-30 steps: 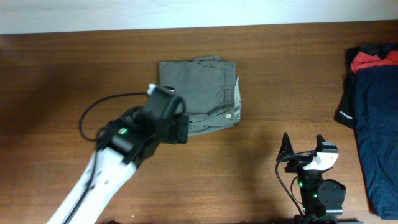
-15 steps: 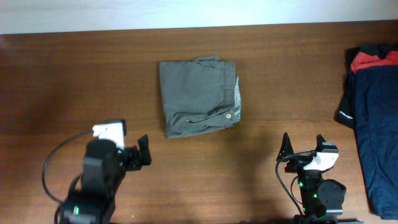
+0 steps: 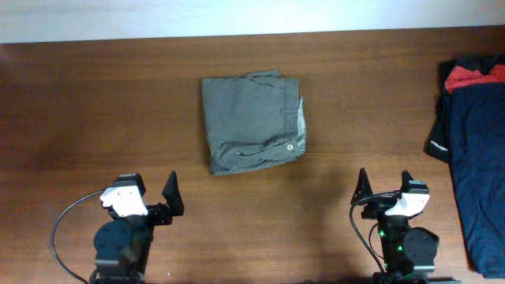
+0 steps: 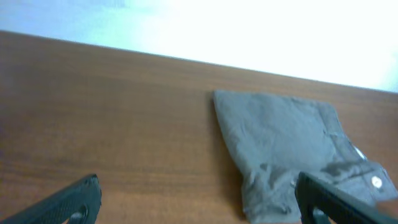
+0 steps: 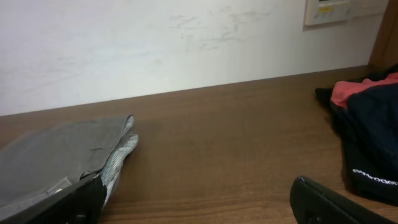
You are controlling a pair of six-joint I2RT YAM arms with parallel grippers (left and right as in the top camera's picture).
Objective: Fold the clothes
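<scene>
Your left gripper (image 3: 149,189) is now parked at the near edge of the table (image 3: 79,118), on the left side and well apart from the clothes (image 3: 252,122). A second ago that arm was stretched out over the table with its gripper above the garment's near left corner. Half a second ago it was already pulled back toward you, and now it sits lower in the overhead view, squared up on its base. Its jaws stand wide apart with nothing between them; in the left wrist view bare wood and, farther off, part of the folded clothes show between the two dark fingers (image 4: 68,202).

Your right gripper (image 3: 384,188) has not moved across the three overhead frames. It rests at the near edge on the right, jaws spread wide and empty.

The clothes lie in the middle of the table toward the far side, folded into a compact grey-olive block. The small metal button (image 3: 289,146) sits near its right near corner, and a strip of paler lining runs along the right edge. The block's outline matches the earlier frames; the only difference is that its near left corner is no longer covered by the arm. Neither gripper touches it.

At the right edge of the table, the dark navy garment (image 3: 477,158) with the red cloth (image 3: 473,77) on top lies as before. It is well apart from the folded clothes.
</scene>
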